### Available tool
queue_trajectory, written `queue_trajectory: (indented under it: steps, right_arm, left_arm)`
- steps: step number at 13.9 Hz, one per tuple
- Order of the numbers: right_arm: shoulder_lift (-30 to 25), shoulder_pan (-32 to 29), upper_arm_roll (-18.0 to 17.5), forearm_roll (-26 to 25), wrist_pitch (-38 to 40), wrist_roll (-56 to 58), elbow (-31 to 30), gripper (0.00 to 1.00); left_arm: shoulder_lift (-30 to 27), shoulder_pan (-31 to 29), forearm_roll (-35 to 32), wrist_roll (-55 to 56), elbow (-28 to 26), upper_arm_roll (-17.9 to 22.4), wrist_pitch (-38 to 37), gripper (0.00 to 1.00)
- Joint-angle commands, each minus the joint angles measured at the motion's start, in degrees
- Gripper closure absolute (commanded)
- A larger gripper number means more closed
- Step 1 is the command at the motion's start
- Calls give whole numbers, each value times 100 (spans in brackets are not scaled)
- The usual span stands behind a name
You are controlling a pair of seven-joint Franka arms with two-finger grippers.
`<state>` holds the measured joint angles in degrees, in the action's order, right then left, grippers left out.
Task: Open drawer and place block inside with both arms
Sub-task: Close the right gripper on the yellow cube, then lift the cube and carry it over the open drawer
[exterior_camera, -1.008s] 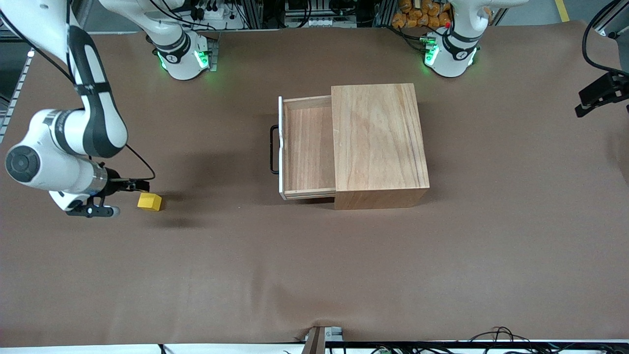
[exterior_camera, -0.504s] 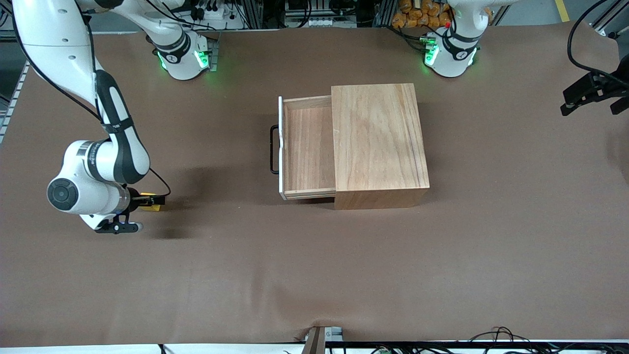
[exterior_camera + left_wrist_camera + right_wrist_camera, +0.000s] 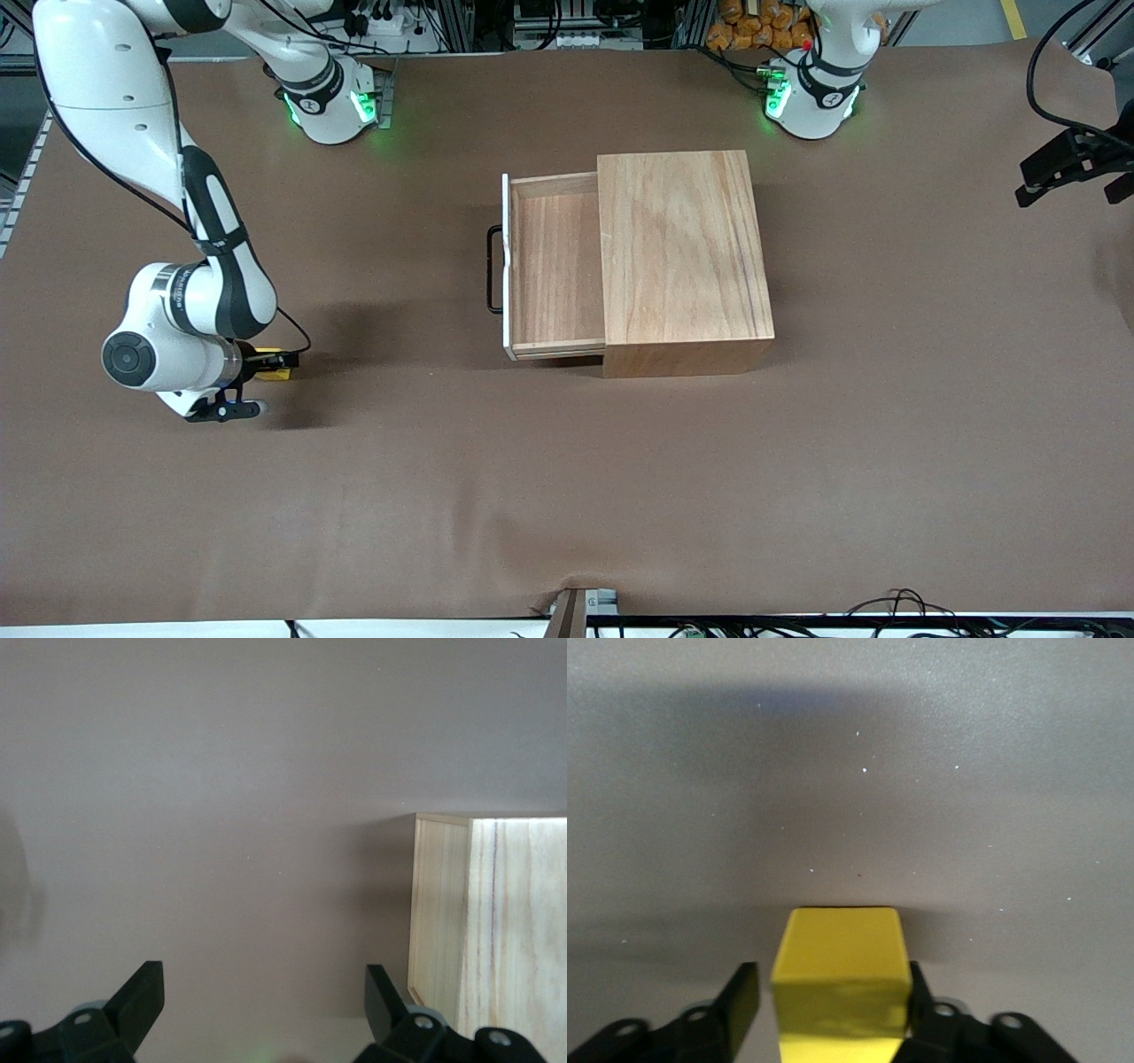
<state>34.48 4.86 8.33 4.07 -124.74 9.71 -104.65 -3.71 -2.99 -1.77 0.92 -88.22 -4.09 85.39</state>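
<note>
Status: drawer (image 3: 556, 266) is pulled out of the cabinet (image 3: 682, 248) at frame centre, tray bare, black handle (image 3: 493, 270) facing the right arm's end of the surface (image 3: 567, 487), so the open step looks done. The block (image 3: 276, 376) isn't in yet. It sits on the surface toward the right arm's end, well apart from the drawer and a bit lower in frame than the drawer front. The right gripper (image 3: 266, 361) is down at it. In the right wrist view the fingers (image 3: 744, 1001) bracket the yellow cube on both sides and are closing on it, and it looks seated between them, not lifted as far as I can tell. The left gripper (image 3: 1063, 173) is up in the air over the left arm's end of the surface, at the right frame edge. Its fingers (image 3: 142, 992) are spread with nothing between them and a cabinet corner in its view. That arm is waiting. Remaining, imo: lift block, carry it over to the open tray, release inside. No sign that closing is needed per task text. Roughly halfway. Pick in progress, transfer + drop left.
</note>
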Motion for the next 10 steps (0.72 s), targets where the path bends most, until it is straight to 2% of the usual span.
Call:
queue_trajectory:
  steps: [1, 5, 10]
  right_arm:
    - [6, -64, -33, -11, -15, -22, 23, 100]
    - [-64, -170, -68, 182, 98, 101, 94, 100]
    - [-249, -126, -182, 261, 1126, 127, 663, 100]
  left_arm:
    - [-86, 27, 71, 39, -99, -109, -66, 0]
    - [-121, 18, 71, 48, -143, -197, -119, 0]
    - [-139, 9, 80, 39, -135, -197, -119, 0]
